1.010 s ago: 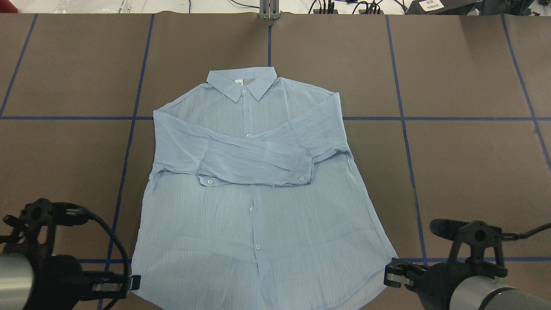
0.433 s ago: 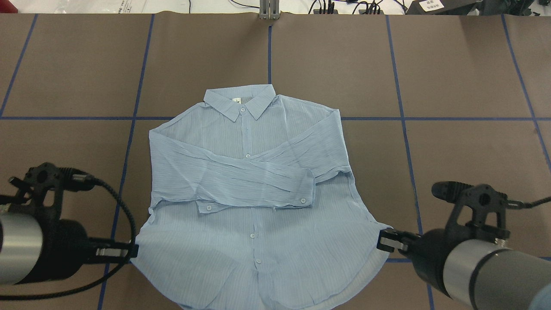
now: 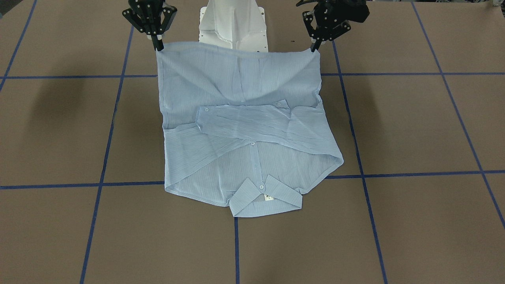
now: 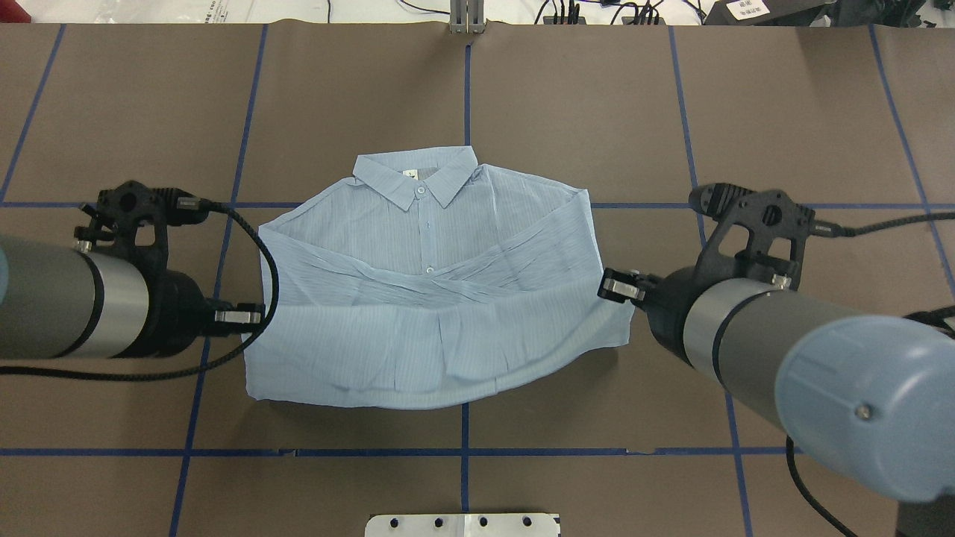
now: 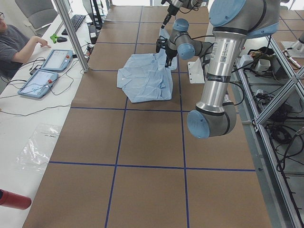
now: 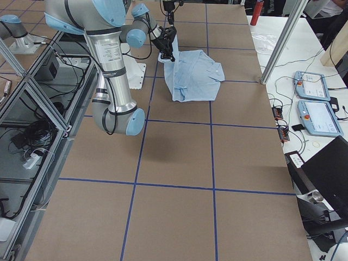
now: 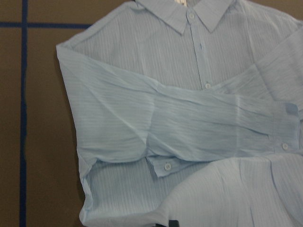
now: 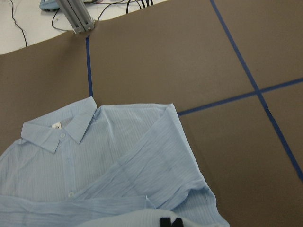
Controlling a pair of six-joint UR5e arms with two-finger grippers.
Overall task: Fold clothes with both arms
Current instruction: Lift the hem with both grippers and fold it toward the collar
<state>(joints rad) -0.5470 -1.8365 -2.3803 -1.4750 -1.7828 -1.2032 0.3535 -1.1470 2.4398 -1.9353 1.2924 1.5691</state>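
Note:
The pale-blue striped shirt (image 4: 418, 246) lies face up on the brown table, collar (image 4: 415, 173) at the far side, sleeves crossed over the chest. Its hem is lifted off the table and hangs as a sagging sheet (image 4: 440, 350) between my two grippers. My left gripper (image 4: 254, 317) is shut on the hem's left corner, my right gripper (image 4: 608, 287) on its right corner. In the front-facing view the left gripper (image 3: 314, 48) and right gripper (image 3: 158, 47) hold the hem taut above the shirt (image 3: 252, 130). The wrist views show the chest (image 7: 189, 118) and the collar (image 8: 57, 127) below.
The white pedestal (image 3: 232, 23) stands at the robot's side of the table, just behind the raised hem. Blue tape lines (image 4: 224, 205) grid the brown cover. A metal post (image 4: 466, 19) stands at the far edge. An operator's side table with tablets (image 5: 52, 59) lies beyond.
Both grippers have moved away from the robot toward the collar, carrying the hem corners. The lifted hem now covers the shirt's lower half and the sleeve cuffs in the overhead view.

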